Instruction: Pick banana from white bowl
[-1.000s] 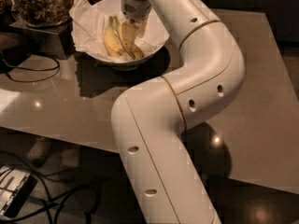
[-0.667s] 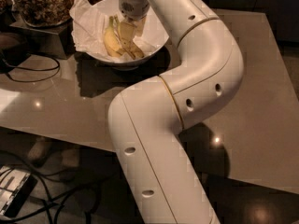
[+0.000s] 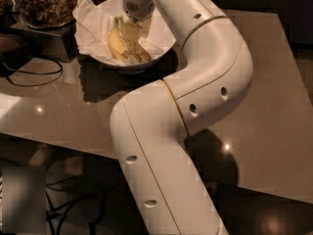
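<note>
The white bowl (image 3: 164,45) stands at the back left of the table, lined with crumpled white paper (image 3: 93,26). Two yellow bananas lie side by side in it. One banana (image 3: 115,42) lies to the left with its green stem pointing to the back. The other banana (image 3: 141,54) lies partly under the gripper. My gripper (image 3: 138,35) hangs down from the white arm (image 3: 195,77) into the middle of the bowl, right over the bananas and just right of the left one. Its tips are low among the fruit.
A container of brown nutty snacks (image 3: 46,4) stands on a dark box left of the bowl. A black cable (image 3: 34,75) loops on the grey table (image 3: 274,97). The arm's big elbow crosses the table's middle. The table's near edge runs along the bottom left.
The arm's lower link has shifted slightly. The gripper stays in the bowl over the bananas, at most a touch higher. The bananas have not visibly moved.
</note>
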Robot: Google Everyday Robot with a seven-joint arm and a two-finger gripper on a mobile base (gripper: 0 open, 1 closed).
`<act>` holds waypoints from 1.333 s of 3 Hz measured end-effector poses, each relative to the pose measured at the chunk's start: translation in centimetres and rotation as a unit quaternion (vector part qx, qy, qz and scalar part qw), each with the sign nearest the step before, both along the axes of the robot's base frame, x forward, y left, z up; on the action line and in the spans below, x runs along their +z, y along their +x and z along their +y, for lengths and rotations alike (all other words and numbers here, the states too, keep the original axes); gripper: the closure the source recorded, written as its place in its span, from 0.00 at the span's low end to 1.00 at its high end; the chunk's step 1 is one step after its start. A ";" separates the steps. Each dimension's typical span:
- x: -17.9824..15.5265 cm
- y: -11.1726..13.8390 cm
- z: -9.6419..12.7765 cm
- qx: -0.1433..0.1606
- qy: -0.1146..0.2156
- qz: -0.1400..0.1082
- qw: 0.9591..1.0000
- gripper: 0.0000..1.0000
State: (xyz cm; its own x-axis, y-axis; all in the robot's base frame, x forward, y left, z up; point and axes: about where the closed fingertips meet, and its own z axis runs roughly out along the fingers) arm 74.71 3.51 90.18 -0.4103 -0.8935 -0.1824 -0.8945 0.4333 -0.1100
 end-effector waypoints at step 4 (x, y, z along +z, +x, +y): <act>-1.6 0.4 -0.9 -0.010 -0.014 0.011 1.000 0.46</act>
